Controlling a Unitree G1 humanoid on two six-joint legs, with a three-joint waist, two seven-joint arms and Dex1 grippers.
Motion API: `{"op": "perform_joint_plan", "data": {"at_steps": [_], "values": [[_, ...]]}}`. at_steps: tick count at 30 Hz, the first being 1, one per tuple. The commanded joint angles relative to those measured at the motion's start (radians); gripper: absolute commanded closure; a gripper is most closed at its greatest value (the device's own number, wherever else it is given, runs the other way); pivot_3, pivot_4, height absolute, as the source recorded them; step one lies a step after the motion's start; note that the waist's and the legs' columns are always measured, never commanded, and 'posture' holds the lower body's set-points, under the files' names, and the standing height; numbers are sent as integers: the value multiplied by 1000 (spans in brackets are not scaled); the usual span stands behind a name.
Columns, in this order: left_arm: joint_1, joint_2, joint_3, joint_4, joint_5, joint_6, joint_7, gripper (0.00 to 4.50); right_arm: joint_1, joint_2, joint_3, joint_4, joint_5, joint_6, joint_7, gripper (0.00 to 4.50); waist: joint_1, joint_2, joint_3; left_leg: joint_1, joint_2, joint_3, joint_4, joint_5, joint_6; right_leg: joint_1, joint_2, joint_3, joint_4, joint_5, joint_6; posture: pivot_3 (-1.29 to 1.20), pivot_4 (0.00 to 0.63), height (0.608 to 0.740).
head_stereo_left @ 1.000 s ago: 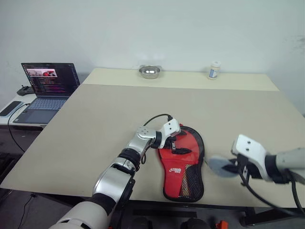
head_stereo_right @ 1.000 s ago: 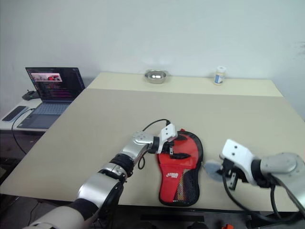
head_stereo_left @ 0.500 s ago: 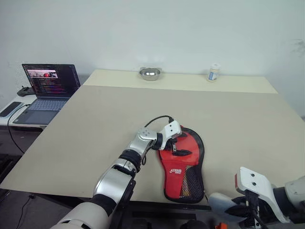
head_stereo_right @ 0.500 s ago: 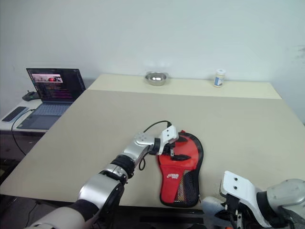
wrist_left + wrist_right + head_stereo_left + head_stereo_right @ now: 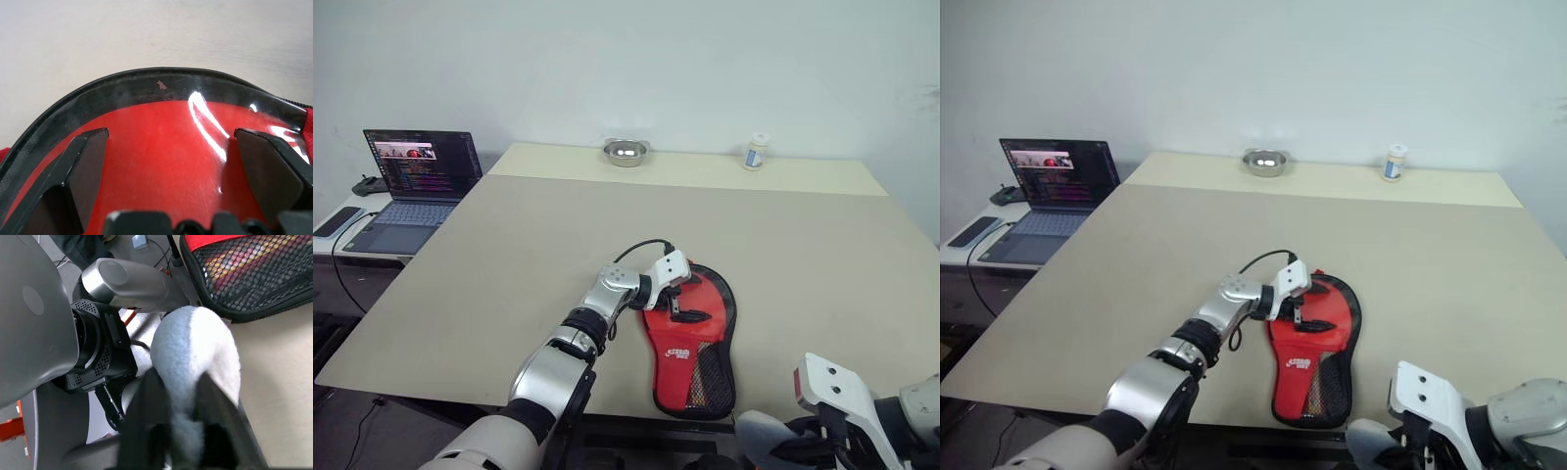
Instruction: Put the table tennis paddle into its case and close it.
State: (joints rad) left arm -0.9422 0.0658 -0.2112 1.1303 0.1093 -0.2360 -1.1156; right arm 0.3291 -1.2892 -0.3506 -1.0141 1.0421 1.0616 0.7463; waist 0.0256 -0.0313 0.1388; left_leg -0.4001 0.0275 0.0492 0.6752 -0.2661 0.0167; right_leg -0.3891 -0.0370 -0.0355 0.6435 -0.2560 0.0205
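The table tennis paddle [image 5: 691,304] lies inside the black case [image 5: 715,380] near the table's front edge, its red face showing through the clear side and its striped handle under the mesh [image 5: 244,269]. My left gripper [image 5: 682,305] rests open on the round end of the case; its two fingers [image 5: 83,166] stand wide apart over the red face [image 5: 161,142], just inside the black rim [image 5: 122,88]. My right gripper [image 5: 181,396] hangs below and in front of the table edge, right of the case's handle end, shut on a grey-white fluffy pad [image 5: 195,347].
The beige table [image 5: 509,255] carries a steel bowl [image 5: 626,151] and a small white bottle [image 5: 757,152] at its far edge. An open laptop [image 5: 416,176] stands on a lower side desk to the left. The right arm sits off the table's front edge.
My right gripper with the fluffy pad has pulled back from beside the case, over the table's front edge and down. The left gripper has stayed on the case.
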Motion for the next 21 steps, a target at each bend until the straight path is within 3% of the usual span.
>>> {"op": "perform_joint_plan", "data": {"at_steps": [1, 8, 11, 15, 21], "values": [[58, -8, -64, 59, 65, 16, -10, 0, 3, -14, -21, -33, 60, -15, 36, 2563, 0, 0, 0, 0, 0, -1, 0, 0, 0, 0, 0, -1, 0, 0, 0, 0, 150, 740], [63, -18, -63, 51, 62, 14, -14, 0, -19, 3, -73, 1, 109, -11, 41, 110, -1, 0, 0, 0, 0, -2, 0, 0, 0, 1, 0, -2, 0, 0, 0, 0, 150, 740], [63, -21, -59, 41, 55, 11, -23, 0, -78, 12, -80, 70, 105, -24, 28, 21, -1, 0, 0, 0, 0, -2, 0, 0, 0, 1, 0, -2, 0, 0, 0, 0, 150, 740], [62, -14, -38, -38, 15, 21, -71, 0, -249, 81, 9, 209, -1, -108, -15, 21, -2, 0, 1, 0, 0, -2, 0, 0, 0, 1, -1, -3, 0, 0, 0, 0, 150, 740], [158, 98, 11, -408, -97, 164, -166, 0, -441, 290, 177, 448, -278, -322, -80, 21, -11, -1, 8, -1, 1, -1, -3, 0, 0, -2, 0, -2, 0, -1, -2, 0, 150, 740]]}}
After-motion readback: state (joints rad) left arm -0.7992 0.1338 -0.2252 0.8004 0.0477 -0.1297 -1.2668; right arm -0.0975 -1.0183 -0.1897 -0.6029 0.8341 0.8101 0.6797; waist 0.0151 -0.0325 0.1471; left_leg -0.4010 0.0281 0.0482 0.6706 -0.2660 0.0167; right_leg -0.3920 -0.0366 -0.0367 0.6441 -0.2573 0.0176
